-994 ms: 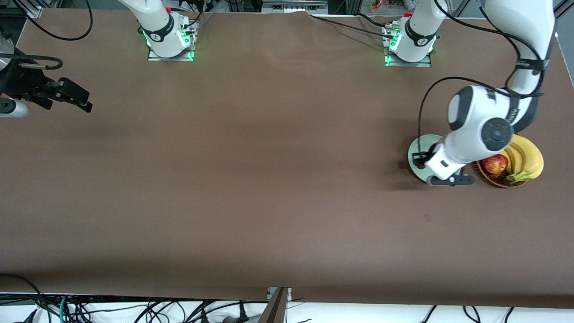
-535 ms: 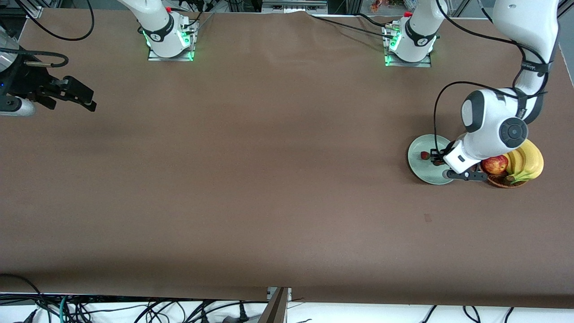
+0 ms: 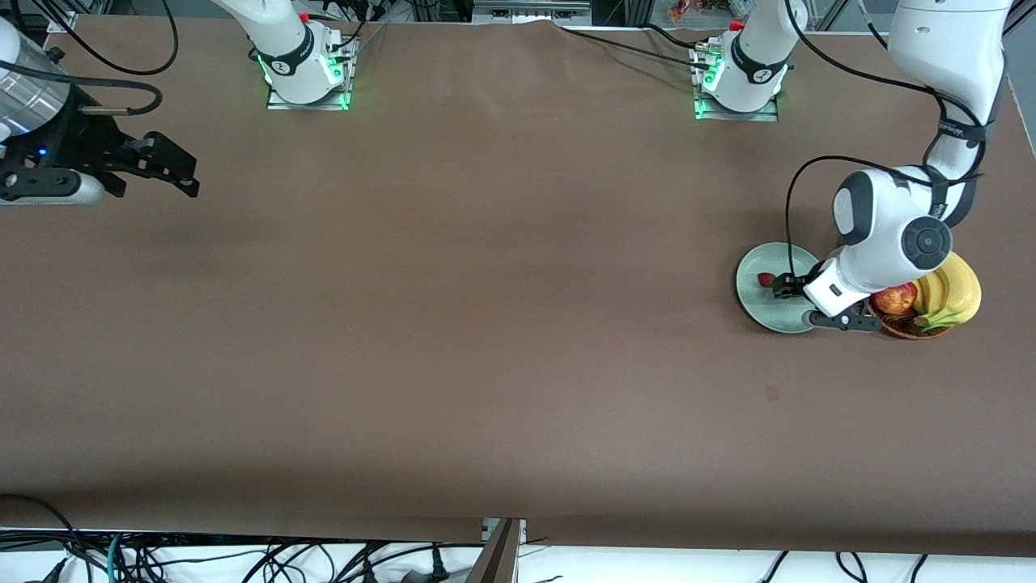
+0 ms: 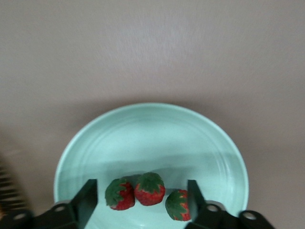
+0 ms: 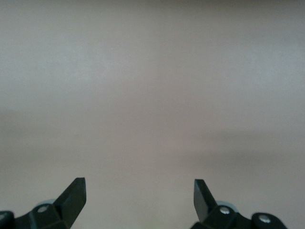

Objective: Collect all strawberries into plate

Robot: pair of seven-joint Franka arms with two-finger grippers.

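Note:
The pale green plate (image 3: pixel 757 304) lies at the left arm's end of the table, beside the basket. Three strawberries (image 4: pixel 120 194) (image 4: pixel 150 189) (image 4: pixel 178 205) rest in a row on the plate (image 4: pixel 152 138). My left gripper (image 4: pixel 141 191) hangs just above them, open, one finger on each side of the row and gripping none. In the front view only one strawberry (image 3: pixel 765 280) shows, beside the left gripper (image 3: pixel 783 285). My right gripper (image 3: pixel 188 174) waits open over bare table at the right arm's end; the right gripper (image 5: pixel 139 191) has nothing between its fingers.
A brown wicker basket (image 3: pixel 905 326) with a red apple (image 3: pixel 894 299) and bananas (image 3: pixel 953 291) stands right beside the plate, partly under the left arm's wrist. Cables run along the table's edge nearest the camera.
The left gripper has opened and let go of a strawberry, which now lies on the plate with the two others. The right arm has drifted slightly toward the table's middle.

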